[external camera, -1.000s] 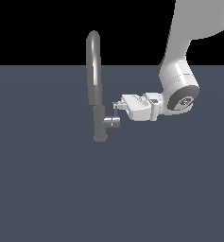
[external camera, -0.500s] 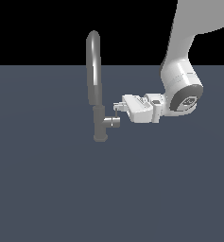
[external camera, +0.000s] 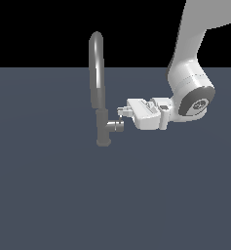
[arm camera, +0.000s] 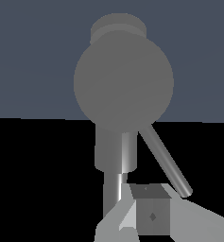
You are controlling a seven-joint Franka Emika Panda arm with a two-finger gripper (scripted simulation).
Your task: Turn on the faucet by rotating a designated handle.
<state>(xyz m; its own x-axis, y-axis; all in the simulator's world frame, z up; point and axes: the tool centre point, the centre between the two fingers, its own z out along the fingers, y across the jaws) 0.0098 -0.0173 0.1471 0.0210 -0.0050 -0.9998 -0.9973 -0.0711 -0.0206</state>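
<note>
The faucet (external camera: pixel 96 73) is a tall grey tap with an arched spout and a thicker lower body. Its short side stub (external camera: pixel 116 126) points to the exterior view's right. My gripper (external camera: pixel 121 112) reaches in level from the right, fingertips just above the stub's end, and looks shut on nothing. In the wrist view the stub's round end (arm camera: pixel 124 82) faces me. The handle (arm camera: pixel 164 161), a thin grey pin, slants away from it down to my fingertips (arm camera: pixel 151 215). I can pick out the handle in the exterior view.
The faucet stands on a flat dark blue-grey surface (external camera: pixel 53 195). My white arm (external camera: pixel 192 63) comes down from the upper right of the exterior view. Nothing else shows.
My gripper and wrist have sunk slightly, bringing the fingertips closer to the stub's end. The faucet has not visibly moved.
</note>
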